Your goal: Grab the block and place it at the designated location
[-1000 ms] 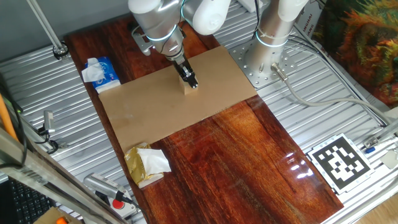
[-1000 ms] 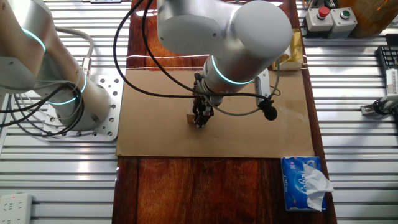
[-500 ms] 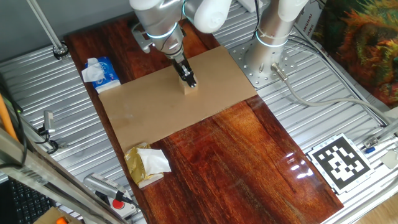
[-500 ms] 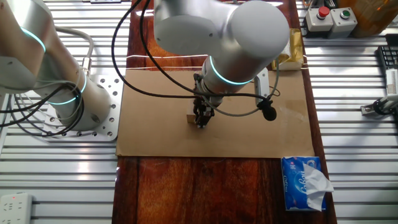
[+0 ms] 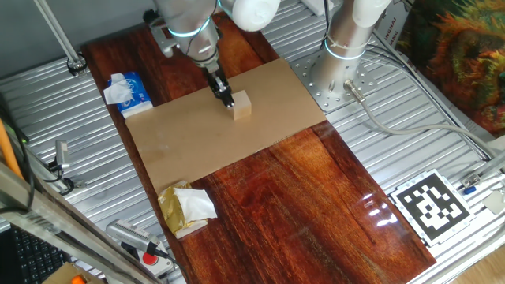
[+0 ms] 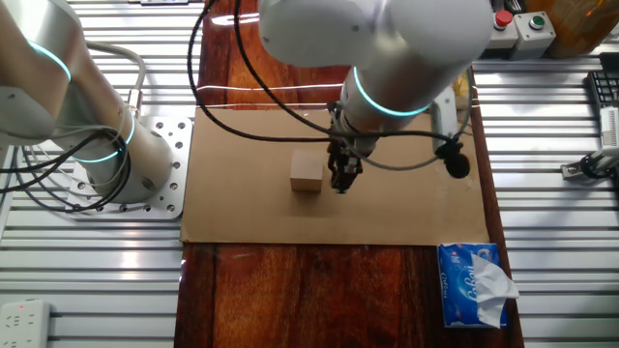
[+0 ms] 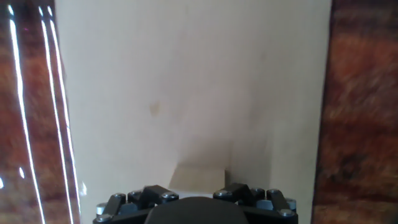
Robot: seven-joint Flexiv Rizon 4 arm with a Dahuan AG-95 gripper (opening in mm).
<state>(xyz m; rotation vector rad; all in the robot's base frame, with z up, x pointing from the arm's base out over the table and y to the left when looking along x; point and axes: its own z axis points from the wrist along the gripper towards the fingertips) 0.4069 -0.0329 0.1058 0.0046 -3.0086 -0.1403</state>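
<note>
Looks pretty much done here: small pale tan wooden cube (image 5: 241,105) sitting free on the big flat tan cardboard rectangle (image 5: 181,146), black two-finger pincer (image 5: 227,100) just beside it holding nothing, open or closed impossible to tell, black dot nowhere visible.

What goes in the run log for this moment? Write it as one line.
gripper: beside block, apart, jaws unclear | block: free, resting on cardboard | target dot: not visible
</note>
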